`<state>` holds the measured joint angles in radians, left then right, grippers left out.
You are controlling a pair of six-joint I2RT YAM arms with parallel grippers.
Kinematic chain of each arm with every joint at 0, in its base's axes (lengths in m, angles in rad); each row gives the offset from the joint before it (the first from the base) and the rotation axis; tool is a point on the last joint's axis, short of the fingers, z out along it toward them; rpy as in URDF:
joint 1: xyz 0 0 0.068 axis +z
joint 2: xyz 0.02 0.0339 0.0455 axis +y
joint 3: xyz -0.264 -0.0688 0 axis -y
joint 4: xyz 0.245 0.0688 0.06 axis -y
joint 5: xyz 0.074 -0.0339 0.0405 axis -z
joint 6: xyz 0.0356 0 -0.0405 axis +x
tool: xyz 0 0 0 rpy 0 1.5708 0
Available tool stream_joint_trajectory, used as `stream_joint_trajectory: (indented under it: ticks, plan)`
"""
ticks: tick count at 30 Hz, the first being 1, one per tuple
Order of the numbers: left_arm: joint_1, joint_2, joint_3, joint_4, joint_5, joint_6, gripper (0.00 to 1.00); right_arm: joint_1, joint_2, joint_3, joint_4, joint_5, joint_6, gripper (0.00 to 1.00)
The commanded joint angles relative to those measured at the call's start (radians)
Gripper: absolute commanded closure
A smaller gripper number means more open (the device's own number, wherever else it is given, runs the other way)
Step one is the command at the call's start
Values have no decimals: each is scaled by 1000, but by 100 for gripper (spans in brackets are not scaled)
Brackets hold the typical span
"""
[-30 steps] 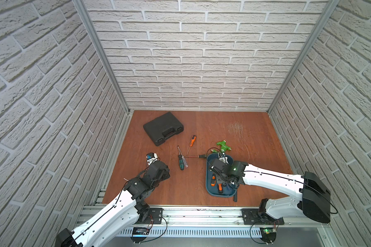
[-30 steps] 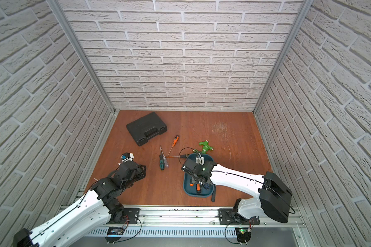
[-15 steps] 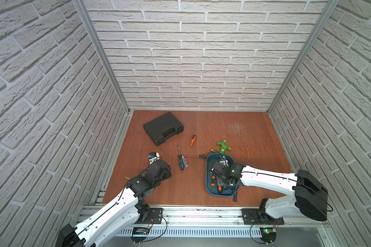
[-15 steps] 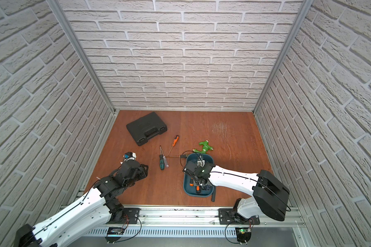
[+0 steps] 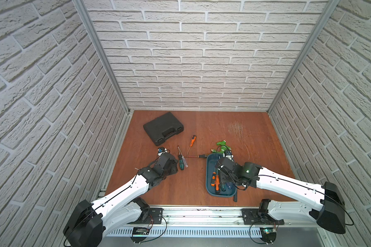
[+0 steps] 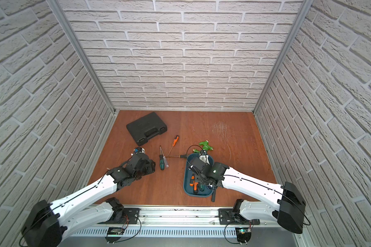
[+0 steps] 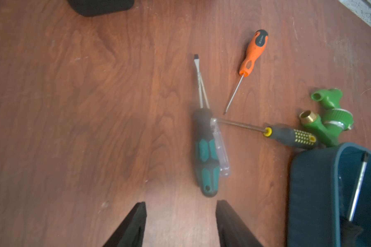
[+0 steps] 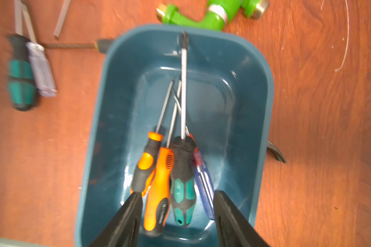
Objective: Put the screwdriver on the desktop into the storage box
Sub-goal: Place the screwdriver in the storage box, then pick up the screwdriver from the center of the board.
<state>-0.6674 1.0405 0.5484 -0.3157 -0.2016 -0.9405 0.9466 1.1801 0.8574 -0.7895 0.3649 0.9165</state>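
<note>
- Right wrist view: the right gripper (image 8: pixel 177 193) hangs over the shallow teal-blue plastic storage box (image 8: pixel 263 85). Its jaws are spread and pinch nothing, which reads as a drop-off pose.
- Four tools lie loose beneath it, handles bunched at one end: a black-and-orange screwdriver (image 8: pixel 145 166), an all-orange screwdriver (image 8: pixel 159 192), a boxed black-and-teal screwdriver (image 8: pixel 182 184) with its tip propped against the opposite wall, and a blue clear-handled screwdriver (image 8: pixel 204 186).
- Left wrist view: the left gripper (image 7: pixel 181 203) is also spread and empty. It is lined up just short of the butt of a loose black-and-teal screwdriver (image 7: pixel 206 154) on the reddish-brown wood-grain desktop (image 7: pixel 73 107). My guess is that this is the next pick.
- Watch out: a transparent-handled screwdriver (image 7: pixel 220 149) lies touching its side, so one pinch could catch both.
- Also out on the board are a small orange-handled screwdriver (image 7: pixel 253 53) and a black-and-yellow screwdriver (image 7: pixel 291 136), which sits just beside the box, next to a green plastic tap fitting (image 7: pixel 328 119).
- In a top view, the black moulded case (image 5: pixel 163 128) sits well apart.
</note>
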Motion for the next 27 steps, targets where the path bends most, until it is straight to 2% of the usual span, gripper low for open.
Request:
stream_joint_trajectory:
  ticks: [1,6,11,17,27]
  plan:
    - [17,90,50,91,55,62,41,17,4,14,34,6,-8,41]
    - [29,273,157,79,97,96,40,24,34,1,54,5,4,41]
    - [30,412,241,31,72,69,43,29,20,-21,66,4,13,41]
    - [30,479,272,6,39,54,50,31,-5,-43,59,12,22,41]
    - [29,549,261,43,60,57,64,32,-1,-61,73,4,24,41]
